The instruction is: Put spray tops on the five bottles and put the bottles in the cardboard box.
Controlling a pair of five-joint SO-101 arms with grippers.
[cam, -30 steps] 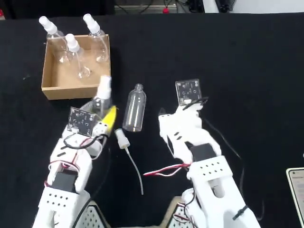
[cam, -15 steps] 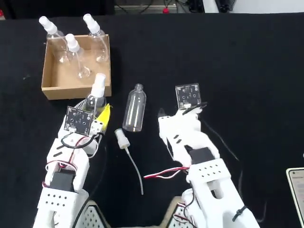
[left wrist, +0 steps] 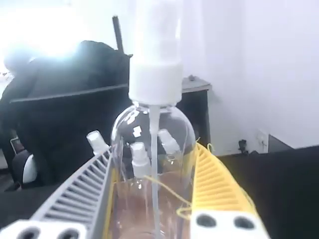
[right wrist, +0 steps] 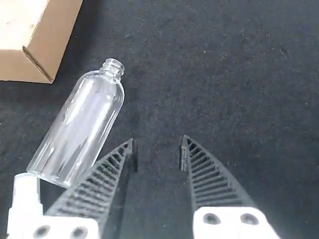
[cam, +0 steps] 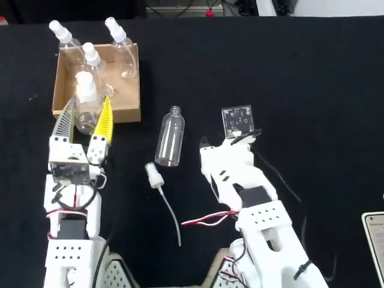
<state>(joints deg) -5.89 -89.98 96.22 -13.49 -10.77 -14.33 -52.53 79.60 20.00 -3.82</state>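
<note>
Wearing white spray top (cam: 86,86), clear bottle (cam: 87,115) stands upright.

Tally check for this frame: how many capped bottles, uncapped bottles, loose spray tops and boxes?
Bottles with spray tops: 4, one in the left pincer
Bottle without top: 1
Loose spray top: 1
Cardboard box: 1
Total: 7

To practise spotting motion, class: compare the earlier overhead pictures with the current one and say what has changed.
The left end effector, shut on a capped bottle, swung leftward from beside the cardboard box to over its front edge. The right end effector, the uncapped bottle, the loose spray top and the three boxed bottles stayed put.
</note>
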